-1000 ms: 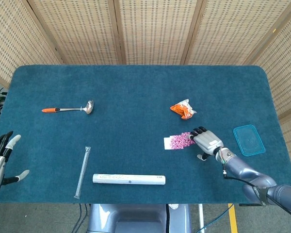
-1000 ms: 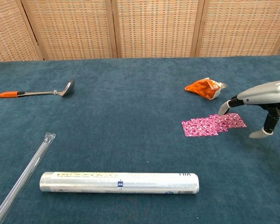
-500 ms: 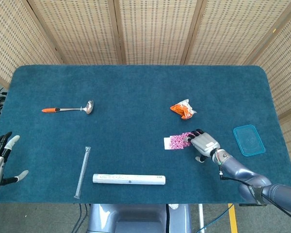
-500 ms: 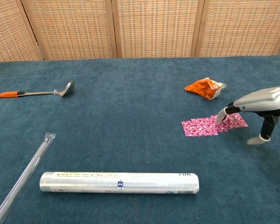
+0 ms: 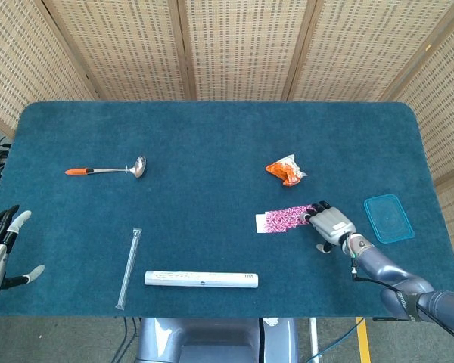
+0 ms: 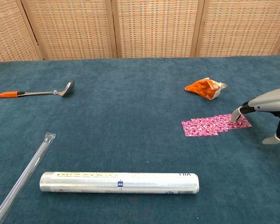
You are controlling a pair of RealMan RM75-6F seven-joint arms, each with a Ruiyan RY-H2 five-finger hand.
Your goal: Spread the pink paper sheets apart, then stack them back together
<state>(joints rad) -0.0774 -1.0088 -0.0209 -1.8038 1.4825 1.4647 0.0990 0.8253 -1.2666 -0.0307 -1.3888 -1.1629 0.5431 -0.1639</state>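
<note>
the pink sheets (image 6: 214, 124) are lying flat on the right part of the blue surface (image 5: 212, 136), partly fanned: three overlapping pieces are forming a long strip, just below the orange wrapper (image 6: 204, 88). the right robot hand (image 5: 331, 224) is pressing its fingertips (image 6: 236, 115) down on the strip's right end, grasping nothing, with the thumb hanging apart at the side. the step in hand looks like the spreading: the upper sheet is probably being dragged rightward off the lower ones. to do it well, the fingertips should be keeping light, even pressure on the top sheet only, sliding low and straight along the surface so the paper is neither buckling nor carrying the lower sheets with it; the soft cloth may be snagging thin paper, so a slow pull seems wise. the left robot hand (image 5: 0, 249) is waiting at the near left edge, released with fingers apart, well away from the sheets. farther out, a foil roll (image 6: 119, 182), a clear tube (image 6: 25, 175), a ladle (image 6: 37, 92) and a blue lid (image 5: 388, 218) are lying around the surface.
</note>
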